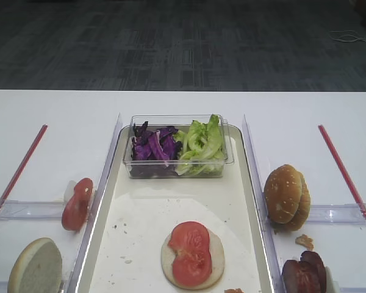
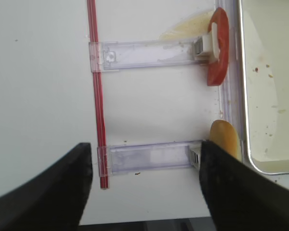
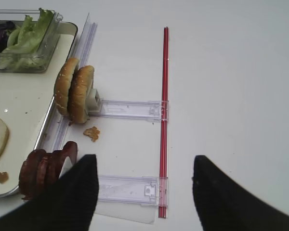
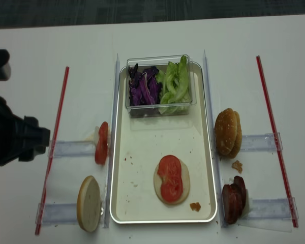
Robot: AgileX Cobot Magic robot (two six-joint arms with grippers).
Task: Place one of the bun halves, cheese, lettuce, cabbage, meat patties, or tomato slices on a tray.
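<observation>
Worktop [image 4: 157, 35], white, carries everything here. Farthest left in the realsense view, the dark left arm sits outside a red strip [image 4: 53, 147]; the left tool [image 2: 144, 185] hangs above the worktop with its fingers [image 2: 43, 192] wide apart, holding nothing. Just inside the strip, two clear holders reach toward the tray. The farther one props upright tomato slices [image 4: 102, 143]; the nearer one props a single bun half [image 4: 89, 204] on edge, pale cut face showing.

The tray [image 4: 142, 203] lies lengthwise in the middle. At its far end stands a clear tub [image 4: 160, 109], with purple cabbage [image 4: 144, 85] on the left and green lettuce [image 4: 175, 84] on the right. Nearer the front of the tray lies a bun bottom [image 4: 157, 187], cut face up, with two overlapping tomato slices on top of it. A small brownish scrap [image 4: 195, 206] lies by the tray's near right corner.

Right of the tray, sesame-crusted bun halves [image 4: 227, 132] stand on edge in one holder, and meat patties [image 4: 233, 199] stand in the nearer holder, a crumb [image 4: 237, 165] between them. The right tool [image 3: 144, 190], seen only in its wrist view, hovers with fingers [image 3: 77, 192] spread, gripping nothing.
</observation>
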